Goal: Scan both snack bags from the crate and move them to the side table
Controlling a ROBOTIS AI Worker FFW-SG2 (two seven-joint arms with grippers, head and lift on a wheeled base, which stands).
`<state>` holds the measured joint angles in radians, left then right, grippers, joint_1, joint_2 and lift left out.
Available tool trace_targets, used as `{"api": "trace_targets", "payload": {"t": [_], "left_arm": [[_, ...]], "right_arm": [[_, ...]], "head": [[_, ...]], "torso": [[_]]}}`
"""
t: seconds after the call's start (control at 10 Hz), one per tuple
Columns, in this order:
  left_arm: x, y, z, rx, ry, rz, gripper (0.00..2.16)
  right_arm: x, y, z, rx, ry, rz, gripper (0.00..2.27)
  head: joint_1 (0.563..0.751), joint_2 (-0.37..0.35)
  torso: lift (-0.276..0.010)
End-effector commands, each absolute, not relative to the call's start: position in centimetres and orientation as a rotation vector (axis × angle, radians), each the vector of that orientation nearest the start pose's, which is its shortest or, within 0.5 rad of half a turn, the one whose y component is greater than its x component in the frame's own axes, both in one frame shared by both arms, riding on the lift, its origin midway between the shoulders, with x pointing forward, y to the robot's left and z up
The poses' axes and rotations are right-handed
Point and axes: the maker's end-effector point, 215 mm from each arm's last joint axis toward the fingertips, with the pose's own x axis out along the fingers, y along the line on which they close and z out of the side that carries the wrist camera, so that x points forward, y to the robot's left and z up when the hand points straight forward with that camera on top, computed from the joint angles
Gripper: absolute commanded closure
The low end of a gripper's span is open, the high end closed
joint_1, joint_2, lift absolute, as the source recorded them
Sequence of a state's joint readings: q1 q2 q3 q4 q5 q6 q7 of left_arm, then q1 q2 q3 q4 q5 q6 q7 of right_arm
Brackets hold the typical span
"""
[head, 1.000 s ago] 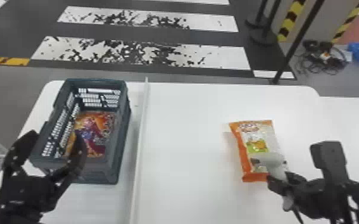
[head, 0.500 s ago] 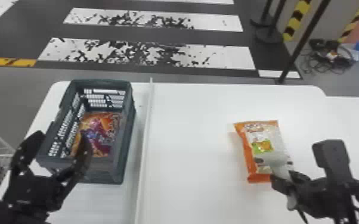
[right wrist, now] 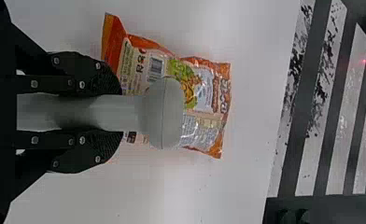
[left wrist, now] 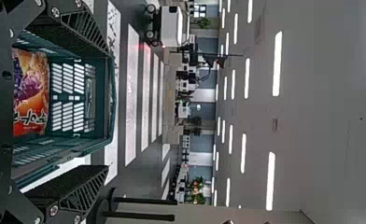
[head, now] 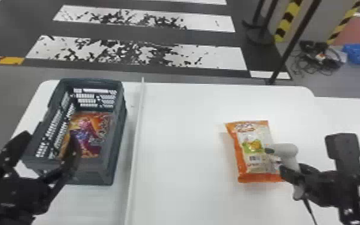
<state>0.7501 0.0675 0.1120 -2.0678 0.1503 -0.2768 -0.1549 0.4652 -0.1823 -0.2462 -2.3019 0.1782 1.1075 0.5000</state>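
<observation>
Orange-and-white plastic snack bag (head: 252, 152) lies flat on the white bench (head: 185, 134). Grey plastic handheld scanner (head: 287, 149) sits over part of it, clamped in the right hand (head: 291, 175). Glossy orange-and-purple snack bag (head: 88, 134) lies inside the dark plastic crate (head: 95, 175) (slotted sides). Left hand (head: 50, 145), fingers apart, is at the crate's near end. Striped floor (head: 146, 33) beyond.
</observation>
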Motion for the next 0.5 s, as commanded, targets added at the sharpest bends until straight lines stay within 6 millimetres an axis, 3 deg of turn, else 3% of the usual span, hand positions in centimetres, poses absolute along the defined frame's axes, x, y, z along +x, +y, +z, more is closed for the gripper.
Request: {"api": "trace_targets", "payload": {"t": [0.0,0.2,0.4], "left_arm": [[36.3,26.3,-33.7,-0.018,-0.034,-0.081,0.15],[36.3,26.3,-33.7,-0.018,-0.034,-0.081,0.15],[36.3,26.3,-33.7,-0.018,-0.034,-0.081,0.15]], "right_arm": [[35.6,-38.5,-46.8,-0.104,0.863,0.030,2.25],[36.2,-42.8,-48.3,-0.099,0.858,-0.050,2.25],[36.9,-45.3,-50.1,-0.095,0.839,-0.084,2.25]], "head": [[0.695,-0.119],[0.695,-0.207],[0.695,-0.257]], "torso": [[-0.075],[-0.075],[-0.075]]}}
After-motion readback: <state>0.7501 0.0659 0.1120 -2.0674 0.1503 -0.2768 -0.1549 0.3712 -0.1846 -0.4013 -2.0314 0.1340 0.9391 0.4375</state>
